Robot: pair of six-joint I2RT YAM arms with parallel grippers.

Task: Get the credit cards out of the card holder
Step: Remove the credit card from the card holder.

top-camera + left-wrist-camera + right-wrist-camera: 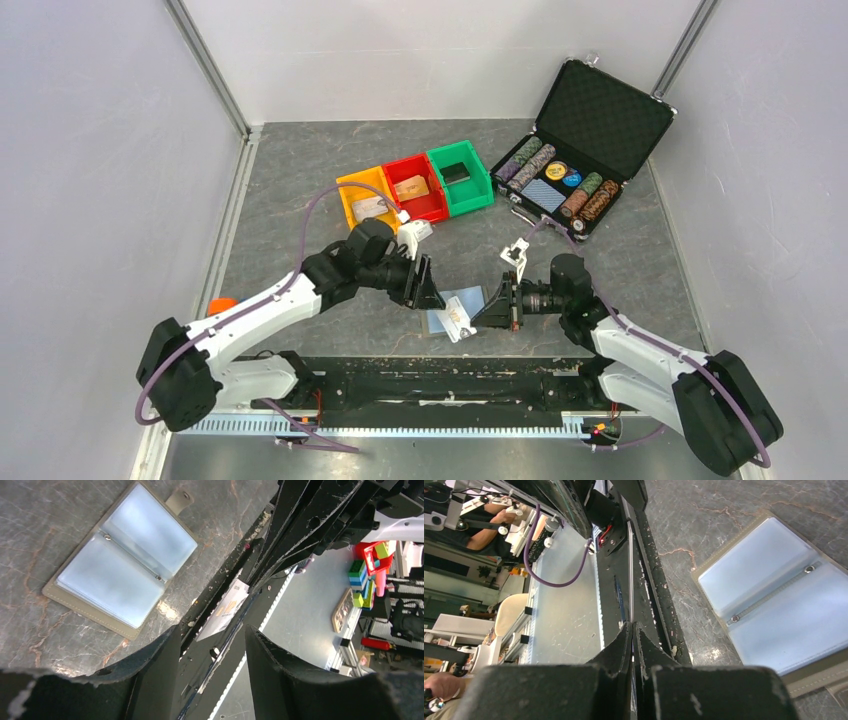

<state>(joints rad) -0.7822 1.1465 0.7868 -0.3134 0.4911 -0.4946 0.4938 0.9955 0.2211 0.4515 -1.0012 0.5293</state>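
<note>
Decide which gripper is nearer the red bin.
Left. The left gripper sits on the near side of the red bin; the right gripper is farther off, to the right.

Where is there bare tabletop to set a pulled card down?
Free: the left side, between the yellow bin and the wall; the back strip behind the green bin. Crowded: the centre, where left gripper and right gripper flank the card holder.
</note>
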